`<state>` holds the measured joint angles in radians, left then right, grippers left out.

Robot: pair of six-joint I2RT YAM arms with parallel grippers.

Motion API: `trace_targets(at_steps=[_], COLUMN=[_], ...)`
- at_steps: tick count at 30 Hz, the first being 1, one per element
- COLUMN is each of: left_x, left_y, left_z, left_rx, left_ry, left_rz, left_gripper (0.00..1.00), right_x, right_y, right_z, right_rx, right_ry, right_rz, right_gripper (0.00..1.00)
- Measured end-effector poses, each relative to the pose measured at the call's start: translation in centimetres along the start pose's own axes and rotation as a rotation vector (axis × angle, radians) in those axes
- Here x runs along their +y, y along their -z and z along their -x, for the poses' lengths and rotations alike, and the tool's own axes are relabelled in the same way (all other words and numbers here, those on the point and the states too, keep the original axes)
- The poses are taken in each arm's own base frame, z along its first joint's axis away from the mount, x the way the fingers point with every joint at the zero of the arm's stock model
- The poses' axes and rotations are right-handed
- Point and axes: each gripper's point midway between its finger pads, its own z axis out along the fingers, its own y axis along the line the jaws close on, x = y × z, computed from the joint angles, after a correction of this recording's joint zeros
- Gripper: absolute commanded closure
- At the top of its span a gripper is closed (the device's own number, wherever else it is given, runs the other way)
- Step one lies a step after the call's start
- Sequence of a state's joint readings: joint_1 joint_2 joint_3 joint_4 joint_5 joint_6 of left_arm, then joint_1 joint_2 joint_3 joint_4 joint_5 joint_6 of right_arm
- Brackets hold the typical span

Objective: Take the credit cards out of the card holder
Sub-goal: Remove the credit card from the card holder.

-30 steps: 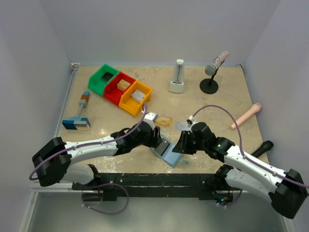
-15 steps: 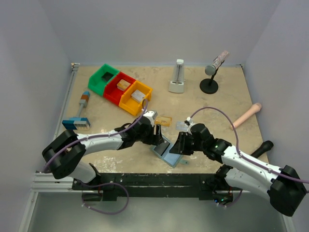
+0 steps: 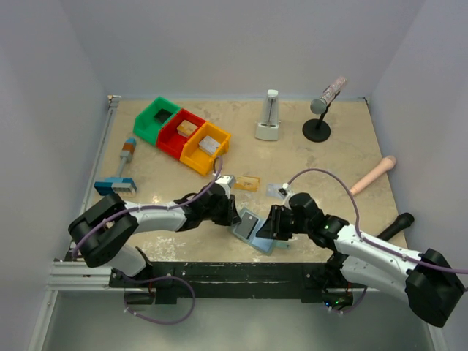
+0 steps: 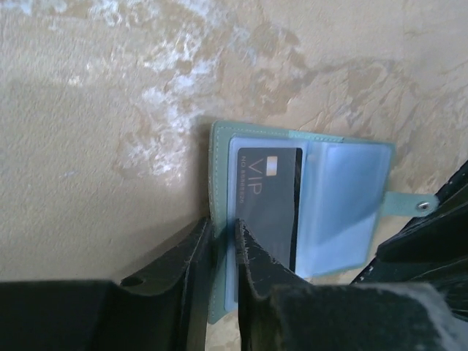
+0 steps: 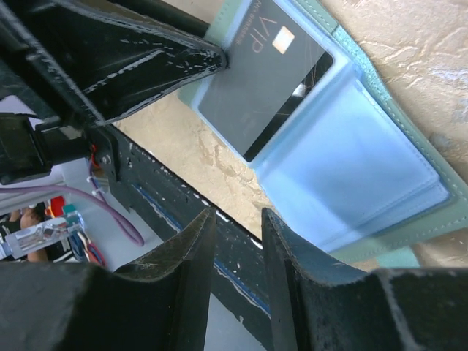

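Observation:
The light blue-teal card holder (image 3: 254,229) lies open near the table's front edge. A dark "VIP" card (image 4: 267,197) sits in its left sleeve and also shows in the right wrist view (image 5: 263,80). My left gripper (image 3: 235,214) is shut on the holder's left panel edge (image 4: 219,183). My right gripper (image 3: 270,223) is narrowly open and empty, just past the holder's (image 5: 351,168) near right side. An orange-gold card (image 3: 248,182) and a pale card (image 3: 276,190) lie on the table behind the holder.
Green, red and orange bins (image 3: 183,134) stand at the back left. A blue-and-white block with a handle (image 3: 121,172) lies at the left. A white stand (image 3: 269,117), a microphone (image 3: 322,110) and a pink rod (image 3: 373,175) lie behind and right. The black table edge (image 3: 241,274) runs right below the holder.
My left gripper has come down lower onto the holder's left panel. My right gripper has slid a little left and nearer. The holder still lies open.

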<state>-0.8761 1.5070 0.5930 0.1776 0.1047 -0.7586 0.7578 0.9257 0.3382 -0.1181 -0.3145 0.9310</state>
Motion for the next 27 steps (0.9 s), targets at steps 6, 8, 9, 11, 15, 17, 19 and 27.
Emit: trace_targets(at_steps=[6, 8, 9, 11, 15, 17, 19, 27], left_x=[0.9, 1.4, 1.6, 2.1, 3.0, 3.3, 3.5, 3.5], left_y=[0.4, 1.0, 1.3, 2.0, 3.2, 3.6, 4.0, 5.1], left_z=[-1.5, -1.9, -2.2, -2.7, -3.3, -3.5, -3.7, -4.4], left_rx=[-0.011, -0.029, -0.038, -0.055, -0.086, -0.101, -0.111, -0.129], left_ry=[0.046, 0.071, 0.087, 0.114, 0.167, 0.189, 0.206, 0.222], left_rz=[-0.015, -0.018, -0.020, -0.019, -0.013, -0.005, 0.004, 0.032], left_gripper=[0.89, 0.90, 0.90, 0.90, 0.86, 0.84, 0.79, 0.61], right_x=[0.5, 0.6, 0.6, 0.8, 0.6, 0.4, 0.1, 0.5], right_y=[-0.1, -0.1, -0.1, -0.2, -0.7, -0.9, -1.1, -2.1], right_z=[0.0, 0.0, 0.0, -0.1, -0.6, -0.8, -1.0, -0.1], right_rx=[-0.003, -0.003, -0.002, 0.002, 0.021, 0.031, 0.041, 0.048], right_ry=[0.000, 0.001, 0.001, 0.001, -0.002, -0.005, -0.007, 0.008], right_rz=[0.018, 0.023, 0.024, 0.027, 0.018, 0.007, -0.006, -0.038], right_gripper=[0.65, 0.65, 0.65, 0.65, 0.65, 0.65, 0.64, 0.64])
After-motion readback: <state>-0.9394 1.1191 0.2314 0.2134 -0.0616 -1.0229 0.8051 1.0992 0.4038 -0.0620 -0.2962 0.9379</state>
